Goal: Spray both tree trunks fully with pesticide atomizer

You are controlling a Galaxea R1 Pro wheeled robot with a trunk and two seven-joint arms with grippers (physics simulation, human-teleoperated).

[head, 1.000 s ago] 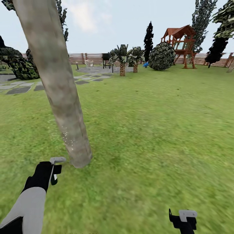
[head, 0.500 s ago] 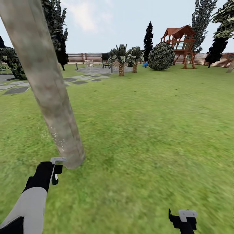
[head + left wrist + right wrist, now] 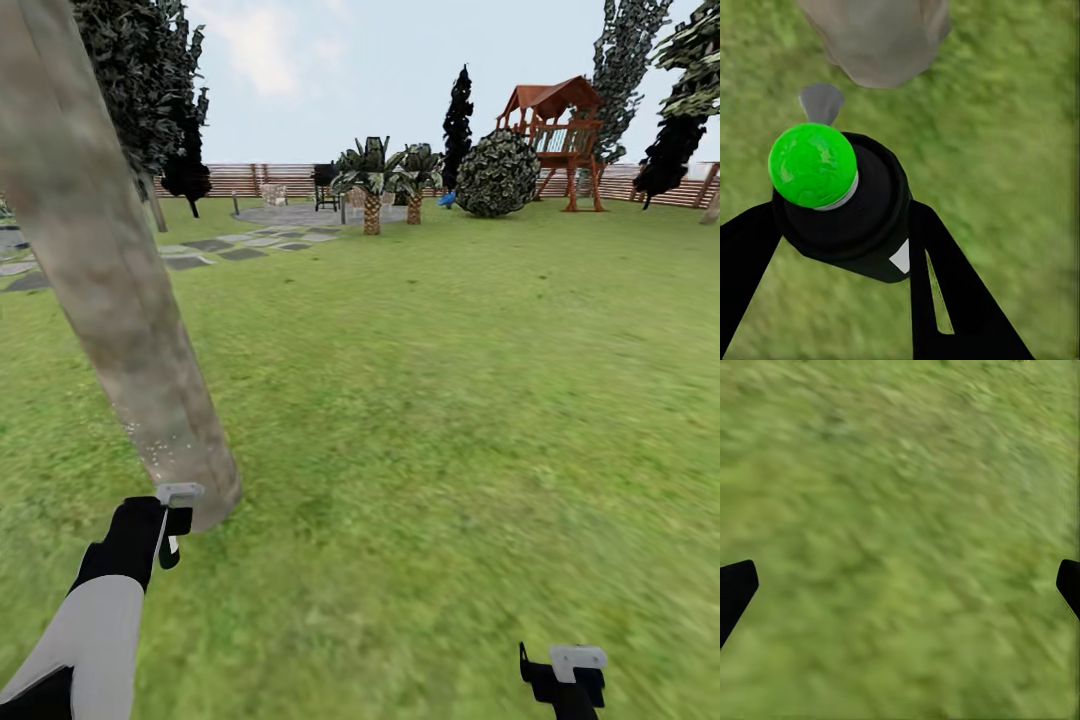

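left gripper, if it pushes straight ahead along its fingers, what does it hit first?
Most likely the base of the tree trunk. The left gripper, shut on the pesticide atomizer, points at the trunk's foot just above the grass. Depth is unclear; a slightly lower line would meet the grass first.

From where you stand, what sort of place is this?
Most likely a back garden or yard: a wide lawn runs to a slatted wooden fence, a red-roofed play tower stands at the far side, and a thick tree trunk rises close by.
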